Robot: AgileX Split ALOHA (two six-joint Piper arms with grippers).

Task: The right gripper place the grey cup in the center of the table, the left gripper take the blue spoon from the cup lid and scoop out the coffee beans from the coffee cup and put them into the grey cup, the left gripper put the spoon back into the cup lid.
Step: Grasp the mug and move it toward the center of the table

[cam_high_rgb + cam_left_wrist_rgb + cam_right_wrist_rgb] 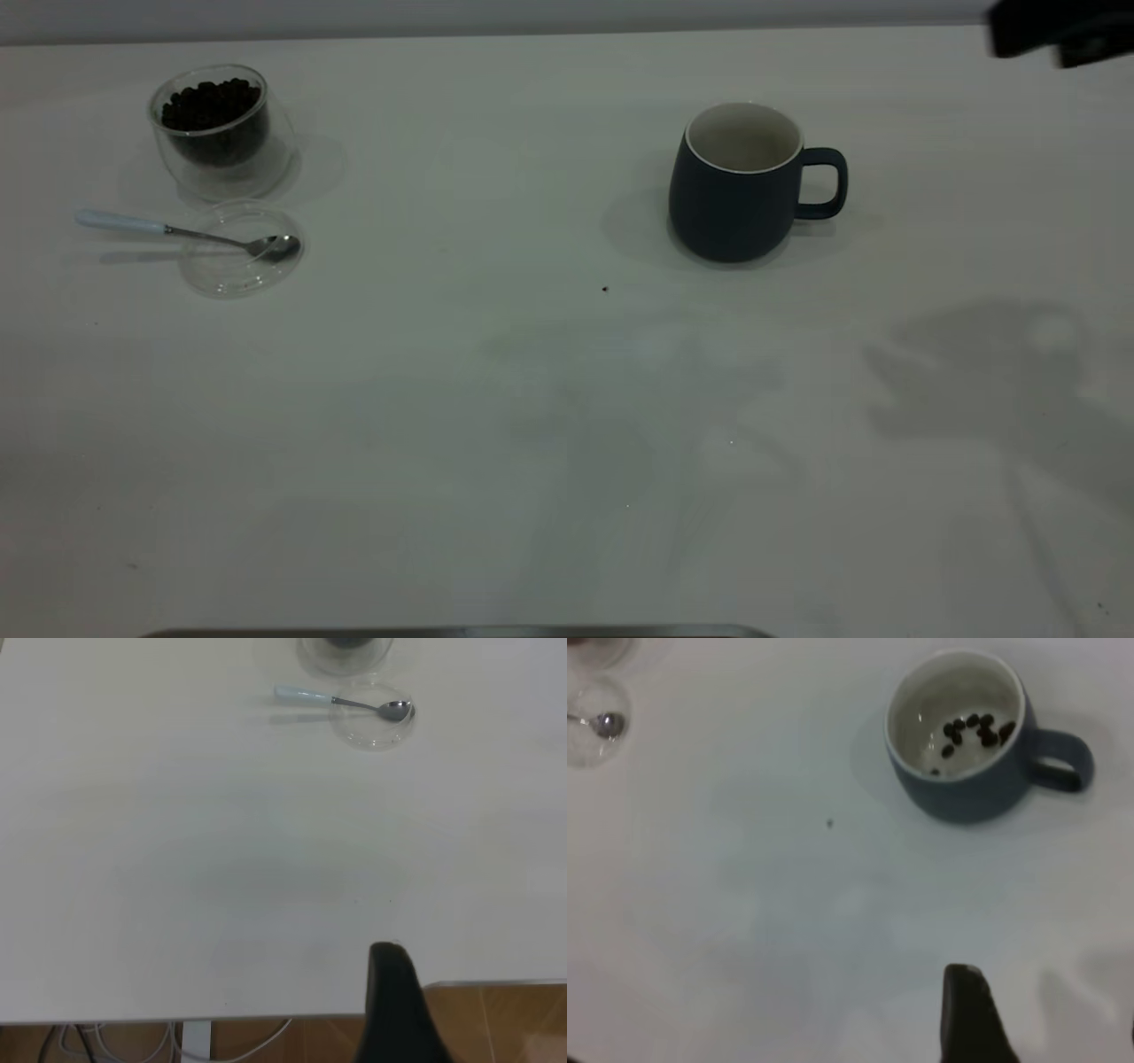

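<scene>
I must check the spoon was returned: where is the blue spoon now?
In the exterior view the blue spoon lies at the table's far left, its bowl resting in the cup lid, just in front of the coffee cup.

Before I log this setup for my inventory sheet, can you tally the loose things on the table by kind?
Cups: 2, the grey cup and the clear glass coffee cup
Spoons: 1, the blue spoon
Lids: 1, the clear cup lid
Total: 4, not counting the coffee beans, which sit in both cups.
</scene>
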